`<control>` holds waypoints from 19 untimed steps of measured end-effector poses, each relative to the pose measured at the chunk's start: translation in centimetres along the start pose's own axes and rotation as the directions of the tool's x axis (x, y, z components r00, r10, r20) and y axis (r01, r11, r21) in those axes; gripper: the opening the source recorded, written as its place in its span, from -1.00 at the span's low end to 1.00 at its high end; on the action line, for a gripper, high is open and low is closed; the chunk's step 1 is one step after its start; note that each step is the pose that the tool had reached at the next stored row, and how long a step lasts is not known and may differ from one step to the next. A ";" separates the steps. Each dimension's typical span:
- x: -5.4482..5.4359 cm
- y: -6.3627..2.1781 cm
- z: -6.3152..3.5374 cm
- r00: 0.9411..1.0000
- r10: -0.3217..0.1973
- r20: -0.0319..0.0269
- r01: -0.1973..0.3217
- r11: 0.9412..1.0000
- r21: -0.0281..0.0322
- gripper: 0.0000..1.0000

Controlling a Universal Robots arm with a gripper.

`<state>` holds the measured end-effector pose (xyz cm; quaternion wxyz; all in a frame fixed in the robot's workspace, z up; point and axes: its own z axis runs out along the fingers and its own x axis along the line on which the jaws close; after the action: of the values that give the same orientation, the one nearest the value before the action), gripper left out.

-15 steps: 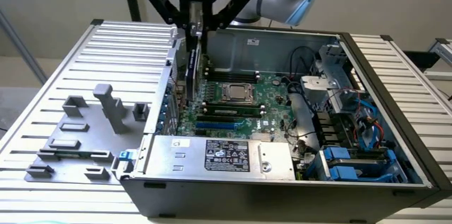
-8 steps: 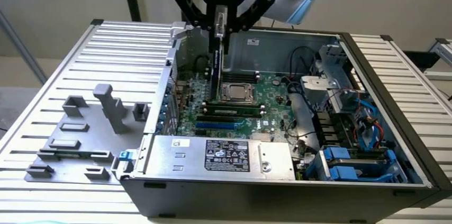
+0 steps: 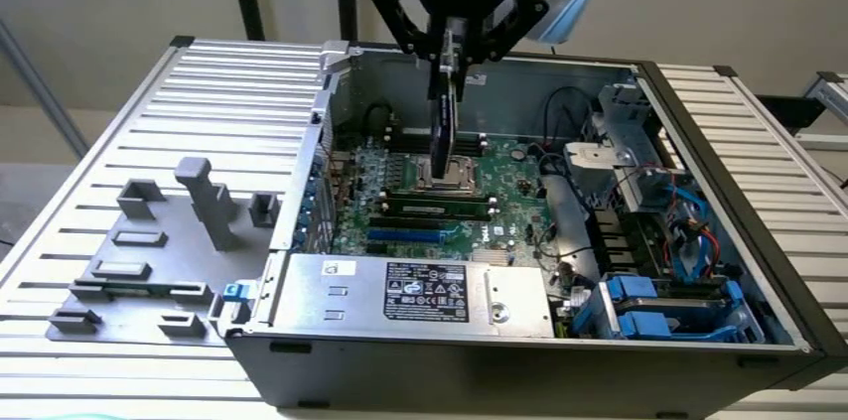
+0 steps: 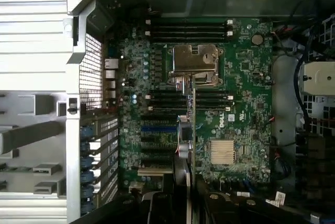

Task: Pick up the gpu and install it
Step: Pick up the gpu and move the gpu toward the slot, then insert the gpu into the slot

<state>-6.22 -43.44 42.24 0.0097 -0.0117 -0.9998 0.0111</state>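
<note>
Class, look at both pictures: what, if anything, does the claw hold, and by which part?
The claw grips the graphics card by its upper end; the rest hangs over the open computer case.

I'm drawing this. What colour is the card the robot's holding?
Black. The gpu shows best in the exterior view.

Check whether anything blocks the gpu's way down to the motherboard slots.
Nothing visible does. The end effector holds the gpu edge-down above the open case, over the motherboard. The expansion slots below it lie bare; the cables sit off toward the exterior view's right.
</note>
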 end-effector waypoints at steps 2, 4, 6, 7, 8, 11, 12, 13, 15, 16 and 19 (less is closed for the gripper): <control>-0.6 0.61 0.33 1.000 0.000 0.000 0.000 1.000 0.000 -0.47; -1.1 1.23 0.67 1.000 0.000 0.000 0.000 1.000 0.000 -0.47; -1.5 1.86 1.02 1.000 0.000 0.000 0.000 1.000 0.000 -0.47; -1.6 2.07 1.18 1.000 0.000 0.000 0.000 1.000 0.000 -0.47; -1.7 2.20 1.36 1.000 -0.002 0.000 0.002 1.000 0.000 -0.47; -1.7 2.24 1.83 0.999 -0.042 0.001 0.042 0.999 0.001 -0.47; -1.7 2.25 1.94 0.998 -0.057 0.001 0.057 0.998 0.001 -0.47; -1.8 2.25 2.02 0.998 -0.068 0.002 0.068 0.998 0.001 -0.47; -2.0 2.26 2.17 0.996 -0.085 0.002 0.085 0.996 0.002 -0.47; -2.1 2.26 2.25 0.996 -0.092 0.002 0.092 0.996 0.002 -0.47; -2.4 2.27 2.48 0.993 -0.116 0.003 0.116 0.993 0.002 -0.47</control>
<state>-3.84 -41.28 39.67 0.0089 0.0466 -0.9988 0.0117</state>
